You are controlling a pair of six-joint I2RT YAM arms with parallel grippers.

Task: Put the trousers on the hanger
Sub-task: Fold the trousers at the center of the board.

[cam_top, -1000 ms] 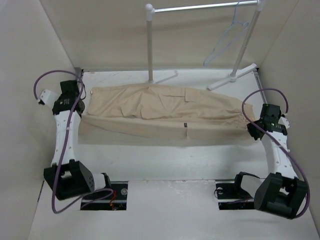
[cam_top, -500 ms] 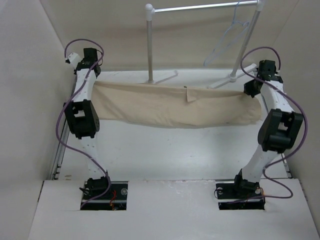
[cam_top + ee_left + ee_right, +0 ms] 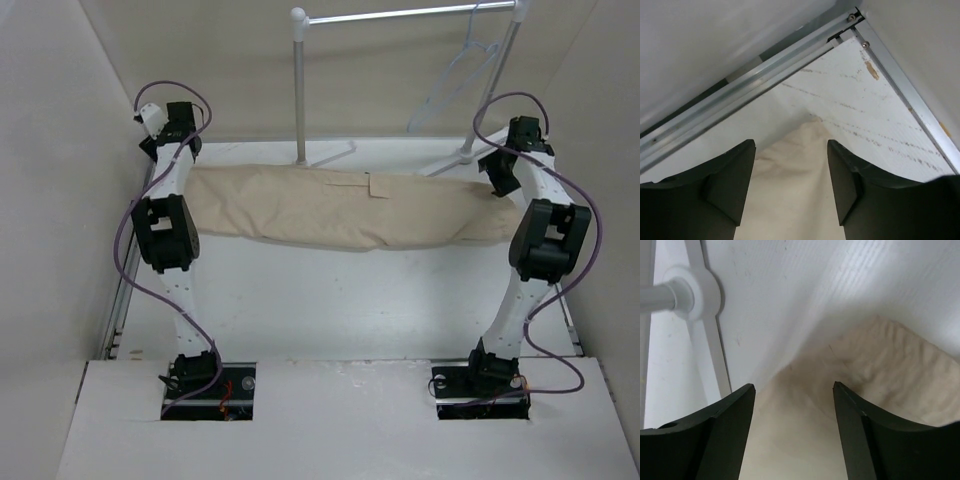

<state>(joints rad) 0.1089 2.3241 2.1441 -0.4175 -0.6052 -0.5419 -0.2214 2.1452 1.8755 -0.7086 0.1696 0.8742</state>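
Observation:
The beige trousers (image 3: 340, 208) lie folded lengthwise in a long band across the far part of the table. Over their left end stands my left gripper (image 3: 791, 185), open, with the cloth (image 3: 790, 200) loose below the gap and neither of its fingers (image 3: 730, 185) pinching it. At the right end my right gripper (image 3: 499, 177) is open too. In its wrist view the gripper (image 3: 794, 430) shows wrinkled cloth (image 3: 880, 365) lying slack under it. The thin whitish hanger (image 3: 455, 85) hangs from the rail at the back right, apart from the trousers.
A white garment rail stand (image 3: 298, 90) rises behind the trousers, its feet (image 3: 695, 295) on the table close to the right gripper. An aluminium edge strip (image 3: 765, 70) and the side walls close in the far left corner. Bare tabletop (image 3: 340, 300) lies nearer the arm bases.
Both arms carried the trousers' ends away to the far side, then the cloth settled onto the table. Both grippers went from shut on the cloth to open.

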